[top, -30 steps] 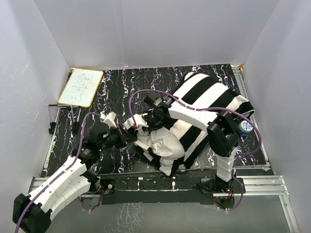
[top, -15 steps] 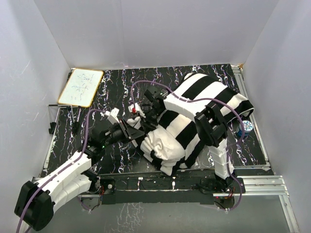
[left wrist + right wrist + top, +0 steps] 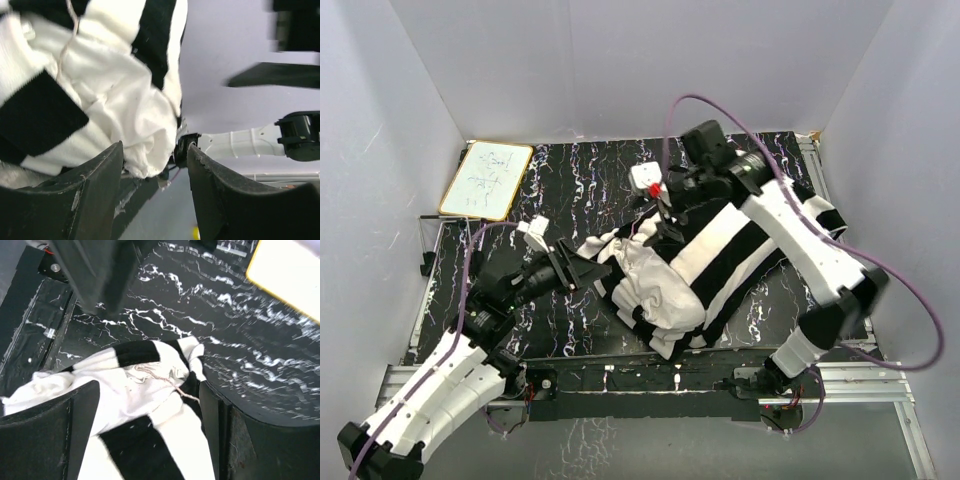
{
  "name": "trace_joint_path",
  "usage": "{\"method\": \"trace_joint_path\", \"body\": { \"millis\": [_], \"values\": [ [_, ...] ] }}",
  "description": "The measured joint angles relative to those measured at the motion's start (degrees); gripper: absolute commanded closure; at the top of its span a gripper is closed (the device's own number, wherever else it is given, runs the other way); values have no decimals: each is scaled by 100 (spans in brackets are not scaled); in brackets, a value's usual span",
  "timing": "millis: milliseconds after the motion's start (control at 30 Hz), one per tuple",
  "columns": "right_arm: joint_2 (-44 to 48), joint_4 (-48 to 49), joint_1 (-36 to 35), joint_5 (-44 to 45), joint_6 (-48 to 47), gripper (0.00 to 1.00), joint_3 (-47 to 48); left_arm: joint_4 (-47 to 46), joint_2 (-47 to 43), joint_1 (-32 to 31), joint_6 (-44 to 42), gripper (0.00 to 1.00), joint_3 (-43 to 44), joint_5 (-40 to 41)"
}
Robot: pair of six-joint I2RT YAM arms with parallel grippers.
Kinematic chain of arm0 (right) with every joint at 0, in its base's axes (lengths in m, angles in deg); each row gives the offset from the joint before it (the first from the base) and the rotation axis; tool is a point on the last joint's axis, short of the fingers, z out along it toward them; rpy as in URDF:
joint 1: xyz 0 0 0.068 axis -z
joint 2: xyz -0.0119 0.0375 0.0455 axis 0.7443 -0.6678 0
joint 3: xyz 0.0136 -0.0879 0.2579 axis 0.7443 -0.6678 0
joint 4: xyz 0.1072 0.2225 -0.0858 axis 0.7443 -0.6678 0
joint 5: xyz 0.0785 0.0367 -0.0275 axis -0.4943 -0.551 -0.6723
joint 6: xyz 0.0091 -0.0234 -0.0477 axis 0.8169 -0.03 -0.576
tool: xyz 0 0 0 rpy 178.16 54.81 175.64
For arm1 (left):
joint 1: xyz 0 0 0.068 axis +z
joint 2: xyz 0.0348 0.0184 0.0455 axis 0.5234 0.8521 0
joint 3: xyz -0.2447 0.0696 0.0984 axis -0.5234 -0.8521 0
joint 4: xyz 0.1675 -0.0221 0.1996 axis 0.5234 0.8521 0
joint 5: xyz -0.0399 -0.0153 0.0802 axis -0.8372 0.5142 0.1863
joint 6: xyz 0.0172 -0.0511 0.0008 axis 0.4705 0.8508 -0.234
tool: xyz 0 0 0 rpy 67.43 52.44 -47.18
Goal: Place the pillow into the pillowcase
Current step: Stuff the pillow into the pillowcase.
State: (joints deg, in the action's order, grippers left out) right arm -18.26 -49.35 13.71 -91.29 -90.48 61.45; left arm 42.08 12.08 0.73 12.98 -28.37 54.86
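pillow (image 3: 655,292): mostly inside pillowcase (image 3: 745,235), white end out near-left | axis: near-left to far-right | left fingers (image 3: 90,195): parted, empty, just short of that end, nearer | right fingers (image 3: 255,440): wide, empty, above pillowcase

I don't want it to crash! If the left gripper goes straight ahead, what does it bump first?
Probably the pillow. Its white end pokes out of the pillowcase, right ahead of the open left gripper. Depth is hard to judge, though.

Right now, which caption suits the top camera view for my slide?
Left gripper and right gripper, both open, near a white pillow partly inside the striped pillowcase.
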Motion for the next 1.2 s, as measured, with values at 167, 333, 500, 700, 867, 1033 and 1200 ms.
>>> {"method": "trace_joint_path", "body": {
  "millis": [167, 333, 500, 700, 867, 1033, 1200],
  "values": [
    [1182, -413, -76, -9, -1091, 16, -723, 208, 553, -723, 315, 40, -107, 4],
    [1462, -748, -337, 450, -1742, 18, -2271, 168, 1510, -1443, 529, 39, -87, 352],
    [1410, -428, -470, 1008, -1731, 31, -3152, 170, 2081, -1504, 409, 41, -50, 719],
    [1410, 542, -577, 1908, -1268, 88, -3722, 24, 1939, -1506, -76, 33, -50, 833],
    [1401, 1268, -264, 2173, -667, 91, -3777, -855, 1672, -1510, -671, 27, -409, 612],
    [1342, 1652, -11, 2203, -529, 92, -3775, -870, 2426, -1517, -901, 27, -260, 885],
    [1316, 1705, 0, 2177, -509, 92, -3779, -726, 2774, -1515, -911, 26, -59, 1547]
  ]
}}
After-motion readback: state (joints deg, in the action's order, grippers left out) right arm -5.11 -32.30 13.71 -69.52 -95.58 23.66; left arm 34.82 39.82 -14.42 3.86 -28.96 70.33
